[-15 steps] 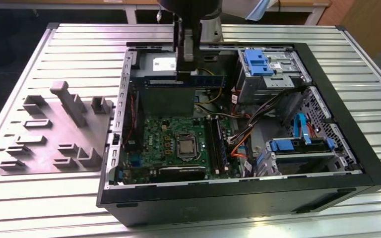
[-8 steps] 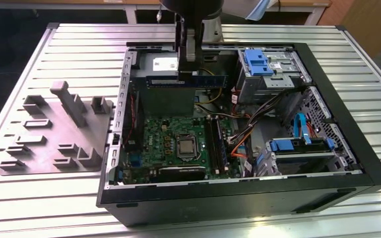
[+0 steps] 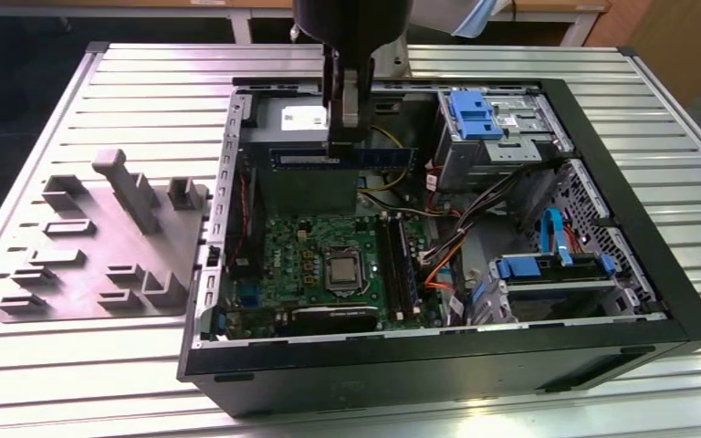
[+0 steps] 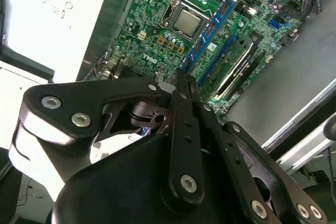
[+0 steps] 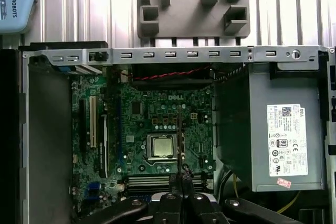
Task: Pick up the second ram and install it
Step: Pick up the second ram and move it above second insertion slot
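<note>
My gripper (image 3: 347, 137) hangs over the open computer case, shut on the second ram (image 3: 387, 156), a thin blue-green stick held level above the power supply end of the case. In the second wrist view the ram (image 4: 212, 24) sticks out from the closed fingertips of the gripper (image 4: 181, 80), over the green motherboard (image 4: 152, 30). In the first wrist view the ram (image 5: 181, 140) shows edge-on as a thin dark line ahead of the gripper (image 5: 181, 174). The black memory slots (image 3: 402, 265) lie beside the processor (image 3: 344, 270); another stick (image 4: 233, 66) stands in one of them.
The grey moulded holder tray (image 3: 95, 246) lies on the slatted table at the exterior view's left of the case. Inside the case are the power supply (image 5: 273, 129), blue drive brackets (image 3: 475, 114) and loose cables (image 3: 473, 228). The case walls (image 3: 448, 365) rise around the board.
</note>
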`<state>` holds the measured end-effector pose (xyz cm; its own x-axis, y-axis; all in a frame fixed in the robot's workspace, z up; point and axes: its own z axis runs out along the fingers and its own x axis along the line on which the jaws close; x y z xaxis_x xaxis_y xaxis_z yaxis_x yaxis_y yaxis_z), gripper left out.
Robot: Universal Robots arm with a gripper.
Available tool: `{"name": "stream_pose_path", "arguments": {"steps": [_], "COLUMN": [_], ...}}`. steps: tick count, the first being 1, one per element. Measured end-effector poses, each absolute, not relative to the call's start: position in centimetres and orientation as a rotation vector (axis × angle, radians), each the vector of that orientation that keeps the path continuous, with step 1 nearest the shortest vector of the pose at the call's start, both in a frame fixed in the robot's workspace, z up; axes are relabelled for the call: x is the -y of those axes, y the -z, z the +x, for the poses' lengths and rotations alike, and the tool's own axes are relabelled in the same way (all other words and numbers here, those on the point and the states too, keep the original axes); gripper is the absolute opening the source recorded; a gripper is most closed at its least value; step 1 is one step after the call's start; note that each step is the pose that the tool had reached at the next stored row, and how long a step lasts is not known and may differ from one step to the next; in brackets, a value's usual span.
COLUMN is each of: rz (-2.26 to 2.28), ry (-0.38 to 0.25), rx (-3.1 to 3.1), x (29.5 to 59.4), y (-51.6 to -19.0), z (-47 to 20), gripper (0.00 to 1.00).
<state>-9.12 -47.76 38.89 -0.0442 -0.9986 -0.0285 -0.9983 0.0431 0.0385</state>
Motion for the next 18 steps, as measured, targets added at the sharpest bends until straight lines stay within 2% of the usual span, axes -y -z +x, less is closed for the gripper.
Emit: {"name": "stream_pose_path", "arguments": {"steps": [18], "rz": [2.166], "ry": [0.077], "rx": [2.263], "x": [47.7], "y": [-36.8], "z": [-8.2], "gripper": [0.11]}}
